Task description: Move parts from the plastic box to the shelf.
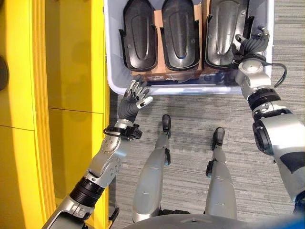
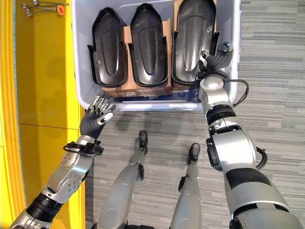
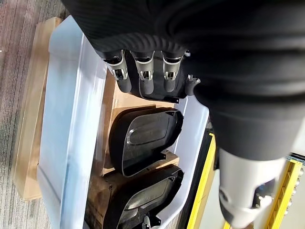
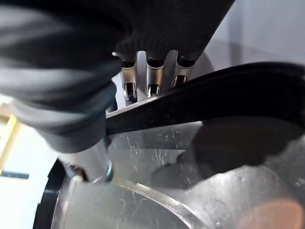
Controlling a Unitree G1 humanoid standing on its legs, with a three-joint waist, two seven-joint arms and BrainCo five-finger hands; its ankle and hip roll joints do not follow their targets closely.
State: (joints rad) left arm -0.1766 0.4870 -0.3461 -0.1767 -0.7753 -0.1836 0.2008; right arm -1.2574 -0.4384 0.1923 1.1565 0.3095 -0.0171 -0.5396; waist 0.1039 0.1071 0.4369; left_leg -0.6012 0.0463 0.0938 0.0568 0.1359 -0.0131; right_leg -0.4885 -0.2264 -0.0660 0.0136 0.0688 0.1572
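A pale plastic box (image 1: pixel 190 89) stands on a cardboard box ahead and holds three black moulded parts side by side: a left part (image 1: pixel 139 36), a middle part (image 1: pixel 180 33) and a larger right part (image 1: pixel 223 28). My right hand (image 1: pixel 250 46) is inside the box at its right wall. Its fingers (image 4: pixel 152 76) curl behind the rim of the right part (image 4: pixel 214 95), with the thumb on the near side. My left hand (image 1: pixel 129 102) hovers open just outside the box's near left corner, its fingers (image 3: pixel 145 71) spread and holding nothing.
The yellow shelf (image 1: pixel 71 95) runs along my left side, close to the box. Small tools (image 2: pixel 45 7) lie on it at the far end. Brown blocks (image 2: pixel 127 36) sit under and between the parts. Grey carpet (image 2: pixel 276 95) lies to the right.
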